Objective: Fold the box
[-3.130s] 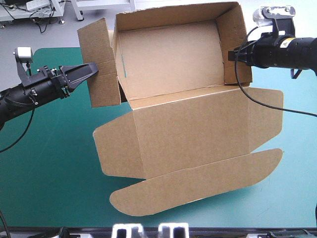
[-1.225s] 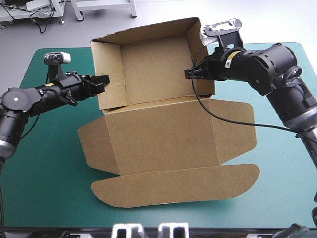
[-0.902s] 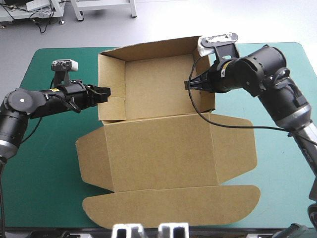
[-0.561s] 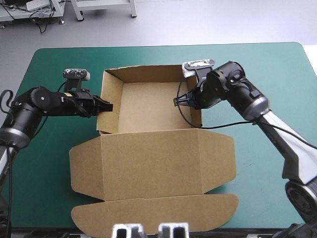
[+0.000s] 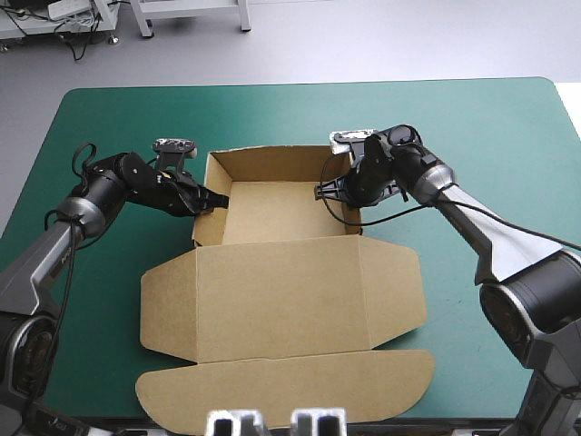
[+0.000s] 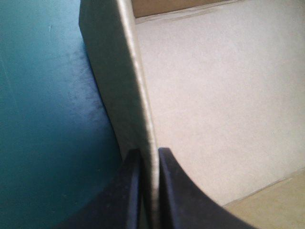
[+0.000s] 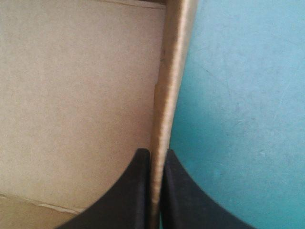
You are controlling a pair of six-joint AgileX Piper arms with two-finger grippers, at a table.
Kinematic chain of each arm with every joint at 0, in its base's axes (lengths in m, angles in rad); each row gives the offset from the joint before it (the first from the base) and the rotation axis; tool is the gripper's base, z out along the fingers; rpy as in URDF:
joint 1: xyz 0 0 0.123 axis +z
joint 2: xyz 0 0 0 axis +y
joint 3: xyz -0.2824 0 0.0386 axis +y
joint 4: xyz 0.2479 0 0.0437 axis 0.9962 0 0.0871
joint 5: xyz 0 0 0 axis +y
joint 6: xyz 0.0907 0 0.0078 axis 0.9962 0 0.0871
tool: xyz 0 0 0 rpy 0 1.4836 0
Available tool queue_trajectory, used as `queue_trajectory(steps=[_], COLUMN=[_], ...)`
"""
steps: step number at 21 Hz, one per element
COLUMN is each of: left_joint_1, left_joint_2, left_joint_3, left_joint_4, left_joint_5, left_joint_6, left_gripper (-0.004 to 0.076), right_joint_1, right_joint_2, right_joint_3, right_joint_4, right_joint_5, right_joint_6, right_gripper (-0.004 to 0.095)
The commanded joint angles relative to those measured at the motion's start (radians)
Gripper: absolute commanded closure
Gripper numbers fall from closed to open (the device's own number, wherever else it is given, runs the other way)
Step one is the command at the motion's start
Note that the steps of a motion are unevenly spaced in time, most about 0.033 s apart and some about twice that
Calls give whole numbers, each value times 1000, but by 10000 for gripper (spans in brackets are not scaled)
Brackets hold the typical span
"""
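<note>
Seeing the whole box (image 5: pixel 272 272) only from above: open tray mid-table on the teal-green cover (image 5: pixel 109 118), lid flat toward the near edge. Up close, all but shut: left gripper (image 6: pixel 148 155) pinching the left wall, right gripper (image 7: pixel 155 152) pinching the right wall, one finger inside, one outside. Bare cover left, right and beyond the far wall, widest at the sides.

Table (image 5: pixel 472 118) fills most of the scene. Teal-green cover (image 5: pixel 91 354) lies flat and smooth, with rounded corners at the far left and far right. Beyond the far edge is plain grey floor (image 5: pixel 408 36), no markings. Far left on the floor: pale metal frame legs (image 5: pixel 145 18). Further left, a second pale stand (image 5: pixel 68 9) with dark cables (image 5: pixel 82 41) trailing round its base. Light is even and diffuse, with soft shadows on the cover.
</note>
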Motion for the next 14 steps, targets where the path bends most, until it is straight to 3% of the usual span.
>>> queue_trajectory(steps=[1,4,6,7,8,12,14], left_joint_1=[-34,-34,-34,-34,-34,-34,-34], left_joint_2=[10,24,31,35,37,37,37], left_joint_3=[-13,-44,-79,-102,-110,-115,-115], left_joint_4=[-83,-67,-43,-43,-41,12,12], left_joint_5=[70,130,182,211,223,227,219], left_joint_6=[51,55,55,55,55,34,32], left_gripper=[732,726,677,611,579,288,253], right_joint_1=[7,7,7,7,7,7,7], right_joint_2=[-33,-33,-33,-35,-37,-39,-39], right_joint_3=[-36,-37,-37,-37,-37,-95,-138], right_joint_4=[66,62,42,29,25,25,15], right_joint_5=[-110,-108,-93,-77,-72,-53,-42], right_joint_6=[-108,-131,-131,-131,-131,-131,-131], right_gripper=[907,802,628,538,507,484,484])
